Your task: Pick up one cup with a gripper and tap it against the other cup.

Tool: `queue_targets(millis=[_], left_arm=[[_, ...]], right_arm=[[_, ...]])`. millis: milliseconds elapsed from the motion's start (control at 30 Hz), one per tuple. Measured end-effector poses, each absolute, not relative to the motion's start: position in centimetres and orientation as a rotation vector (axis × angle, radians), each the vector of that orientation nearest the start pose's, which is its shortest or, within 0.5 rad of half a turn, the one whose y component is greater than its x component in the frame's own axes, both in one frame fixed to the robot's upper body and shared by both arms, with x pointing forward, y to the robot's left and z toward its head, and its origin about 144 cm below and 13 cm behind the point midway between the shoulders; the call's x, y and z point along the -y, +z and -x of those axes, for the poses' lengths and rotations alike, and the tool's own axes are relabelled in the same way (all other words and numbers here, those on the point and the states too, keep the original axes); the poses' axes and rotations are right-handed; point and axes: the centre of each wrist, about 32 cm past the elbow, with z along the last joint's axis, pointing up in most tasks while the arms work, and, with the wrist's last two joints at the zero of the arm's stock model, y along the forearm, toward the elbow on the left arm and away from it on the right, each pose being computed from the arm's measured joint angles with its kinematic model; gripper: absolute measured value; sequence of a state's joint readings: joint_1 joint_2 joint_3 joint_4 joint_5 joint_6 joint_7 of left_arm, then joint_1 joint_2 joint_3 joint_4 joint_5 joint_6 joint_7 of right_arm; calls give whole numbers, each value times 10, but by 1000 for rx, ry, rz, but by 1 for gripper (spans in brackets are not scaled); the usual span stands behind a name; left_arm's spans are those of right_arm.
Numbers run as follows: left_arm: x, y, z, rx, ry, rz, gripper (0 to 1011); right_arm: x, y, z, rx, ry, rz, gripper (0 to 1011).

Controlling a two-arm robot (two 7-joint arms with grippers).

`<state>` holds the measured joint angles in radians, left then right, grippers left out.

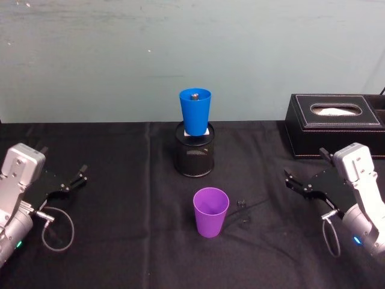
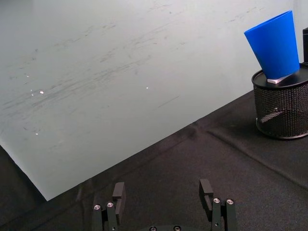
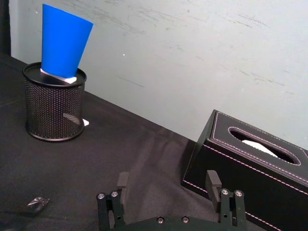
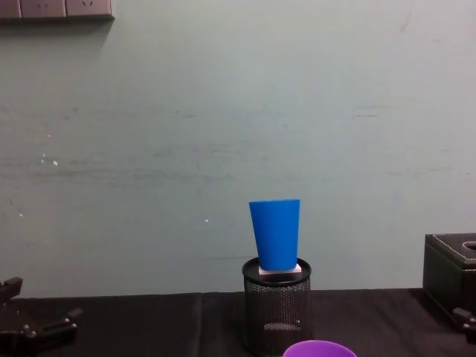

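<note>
The purple cup [image 1: 210,212] stands upright on the black cloth at the table's middle, and its rim [image 4: 320,348] shows at the chest view's lower edge. Behind it the blue cup [image 1: 195,111] [image 4: 275,234] sits upright on top of a black mesh pen holder [image 1: 194,156]. My left gripper [image 1: 63,159] [image 2: 162,188] rests open at the table's left side, far from both cups. My right gripper [image 1: 305,165] [image 3: 167,179] rests open at the right side, also empty. Both wrist views show the blue cup [image 2: 274,45] [image 3: 62,41] on the holder.
A black tissue box [image 1: 337,123] [image 3: 255,168] stands at the back right, just behind my right gripper. A small dark scrap [image 1: 242,203] lies right of the purple cup. A pale wall [image 4: 223,111] closes off the table's far edge.
</note>
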<state>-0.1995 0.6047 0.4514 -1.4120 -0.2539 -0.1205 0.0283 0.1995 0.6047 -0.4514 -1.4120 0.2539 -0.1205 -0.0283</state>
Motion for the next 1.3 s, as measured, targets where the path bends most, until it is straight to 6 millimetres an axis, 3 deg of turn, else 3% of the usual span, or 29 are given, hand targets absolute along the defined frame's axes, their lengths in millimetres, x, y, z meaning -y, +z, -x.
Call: queue_targets(millis=[567, 933, 1300], left_arm=[[-310, 1140, -489, 285, 1248, -305, 1000], [-310, 1140, -489, 285, 1248, -305, 1000], [-310, 1140, -489, 285, 1248, -305, 1000]], right_arm=[[310, 1140, -489, 288, -1247, 300, 1003], [297, 1159, -482, 352, -1186, 212, 1003], [296, 1152, -464, 194, -881, 138, 1003]])
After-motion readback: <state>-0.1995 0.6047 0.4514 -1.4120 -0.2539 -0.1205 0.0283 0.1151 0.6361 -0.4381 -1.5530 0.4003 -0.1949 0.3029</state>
